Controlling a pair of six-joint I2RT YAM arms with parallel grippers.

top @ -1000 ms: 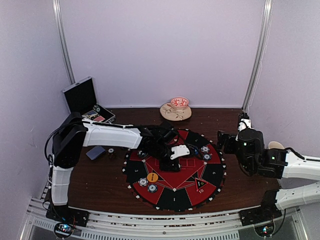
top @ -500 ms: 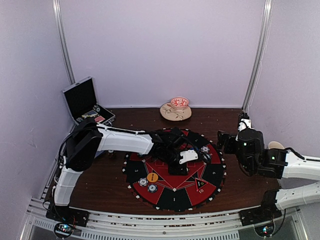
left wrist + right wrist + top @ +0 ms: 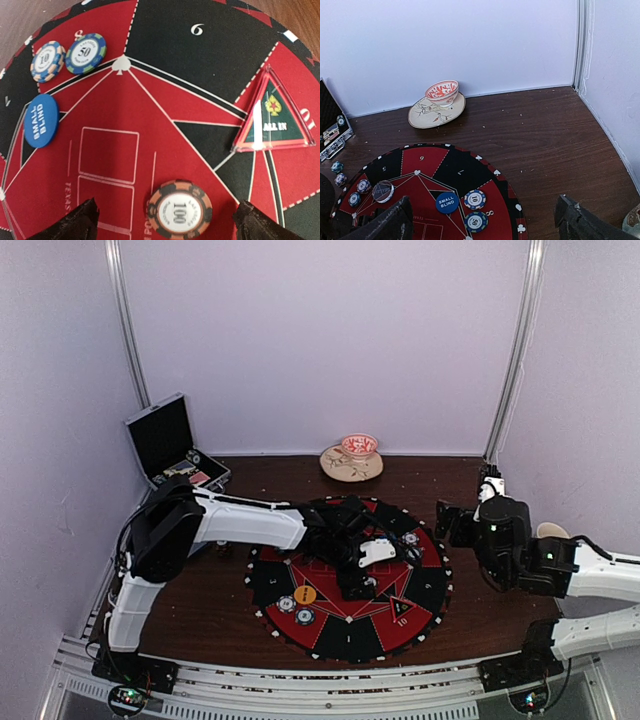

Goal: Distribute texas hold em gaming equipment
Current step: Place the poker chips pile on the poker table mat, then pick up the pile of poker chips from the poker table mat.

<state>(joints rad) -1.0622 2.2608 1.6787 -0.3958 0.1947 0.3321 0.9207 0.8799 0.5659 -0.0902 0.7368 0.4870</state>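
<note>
In the left wrist view my left gripper (image 3: 167, 227) stands open over the round red-and-black mat (image 3: 165, 40). An orange-and-black 100 poker chip (image 3: 179, 210) lies flat on the red felt between the fingertips (image 3: 75, 222), touching neither. A blue SMALL BLIND disc (image 3: 41, 121) and the 10 chip (image 3: 47, 61) and 50 chip (image 3: 86, 53) lie on the mat's back right. From above, the left gripper (image 3: 358, 583) is over the mat's centre. An orange disc (image 3: 305, 594) and two chips (image 3: 296, 610) sit at the mat's front left. My right gripper (image 3: 485, 230) is open and empty at the mat's right edge.
A clear triangular ALL IN marker (image 3: 272, 120) lies on the mat's right side. The open black case (image 3: 170, 445) stands at the back left. A bowl (image 3: 358, 446) on a plate (image 3: 351, 466) sits at the back centre. Two loose chips (image 3: 339, 172) lie on the wood left of the mat.
The left arm moved down a little over the mat's centre, then its gripper opened and let go of the 100 chip onto the felt. The right arm has barely moved.
</note>
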